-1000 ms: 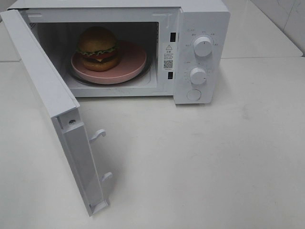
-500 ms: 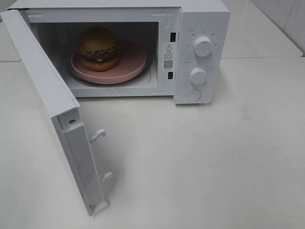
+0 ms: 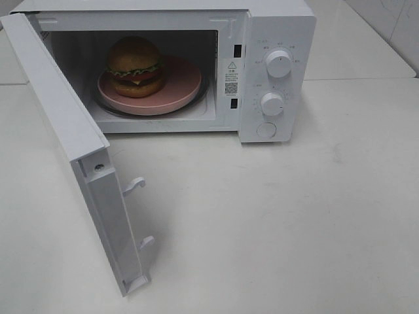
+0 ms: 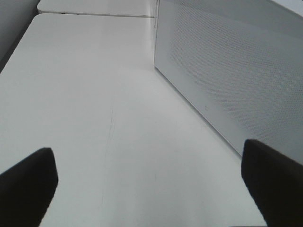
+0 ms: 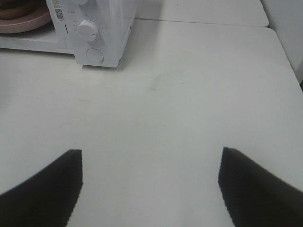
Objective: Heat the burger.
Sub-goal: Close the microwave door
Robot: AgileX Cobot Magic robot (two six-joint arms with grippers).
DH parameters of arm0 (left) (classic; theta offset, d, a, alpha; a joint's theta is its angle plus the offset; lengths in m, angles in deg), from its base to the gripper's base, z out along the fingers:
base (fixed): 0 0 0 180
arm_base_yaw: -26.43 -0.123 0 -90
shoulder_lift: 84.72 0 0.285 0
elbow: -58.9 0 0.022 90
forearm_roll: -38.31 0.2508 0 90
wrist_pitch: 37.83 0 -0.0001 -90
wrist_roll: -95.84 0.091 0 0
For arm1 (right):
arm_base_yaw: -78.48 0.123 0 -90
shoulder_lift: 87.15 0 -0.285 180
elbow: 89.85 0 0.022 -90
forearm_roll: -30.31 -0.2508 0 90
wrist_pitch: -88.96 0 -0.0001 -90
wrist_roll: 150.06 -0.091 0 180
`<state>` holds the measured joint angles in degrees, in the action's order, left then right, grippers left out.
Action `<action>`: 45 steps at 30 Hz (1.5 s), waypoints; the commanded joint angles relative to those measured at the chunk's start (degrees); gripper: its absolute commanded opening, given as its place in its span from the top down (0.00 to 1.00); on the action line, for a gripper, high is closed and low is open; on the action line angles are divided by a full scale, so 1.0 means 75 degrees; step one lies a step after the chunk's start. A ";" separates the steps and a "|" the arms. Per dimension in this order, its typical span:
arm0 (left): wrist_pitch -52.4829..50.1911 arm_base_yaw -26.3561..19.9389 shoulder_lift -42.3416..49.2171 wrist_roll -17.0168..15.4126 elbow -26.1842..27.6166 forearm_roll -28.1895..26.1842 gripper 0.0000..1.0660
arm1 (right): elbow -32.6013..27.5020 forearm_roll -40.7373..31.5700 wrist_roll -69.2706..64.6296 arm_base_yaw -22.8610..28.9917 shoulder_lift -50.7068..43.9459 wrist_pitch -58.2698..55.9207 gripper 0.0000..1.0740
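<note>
Table (image 3: 294, 229) — white, smooth and matt, with a seam running behind the microwave.

Microwave (image 3: 294, 39) — a white, box-shaped oven standing at the back of the table, its cavity open to the front. Cavity walls are dark grey and plain.

Door (image 3: 59, 111) — hinged on the left and swung wide, standing well out over the table. The left wrist view shows its outer face as a flat panel with a fine dotted pattern.

Left gripper (image 4: 151, 189) — dark jaws spread wide over bare table beside the door, holding nothing.

Right gripper (image 5: 151, 189) — dark, textured jaws also well apart over bare table in front of the control panel, holding nothing.

Plate (image 3: 183, 82) — flat, round and pink, lying on the cavity floor.

Burger (image 3: 134, 65) — on the left part of the plate inside the cavity: domed golden-brown bun, green lettuce, a red-yellow layer and a dark patty.

Upper knob (image 3: 279, 64) and lower knob (image 3: 272, 103) — round and white, one above the other on the panel, with a round button (image 3: 266, 129) below.

Hooks (image 3: 135, 185) — two small white latches on the door's inner edge.
</note>
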<state>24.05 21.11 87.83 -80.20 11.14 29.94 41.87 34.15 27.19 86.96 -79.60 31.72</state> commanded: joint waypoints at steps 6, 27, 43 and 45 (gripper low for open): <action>-0.0092 -0.0023 0.0122 0.0000 0.0000 -0.0015 0.08 | -0.0015 -0.0031 0.0076 -0.0038 -0.0206 0.0031 0.29; -0.0168 -0.0023 -0.0336 -0.0176 0.0038 -0.0031 0.08 | -0.0015 -0.0031 0.0076 -0.0038 -0.0206 0.0031 0.30; -0.2620 -0.0023 -0.2552 -0.0145 0.0214 0.0046 0.75 | -0.0015 0.0000 -0.0008 -0.0038 -0.0206 0.0031 0.30; -0.2788 -0.0023 -0.2743 -0.0138 0.0214 0.0015 0.89 | -0.0015 0.0000 -0.0008 -0.0038 -0.0206 0.0031 0.30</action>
<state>4.86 21.11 67.44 -80.89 12.51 30.00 41.87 34.15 27.08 86.96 -79.60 31.72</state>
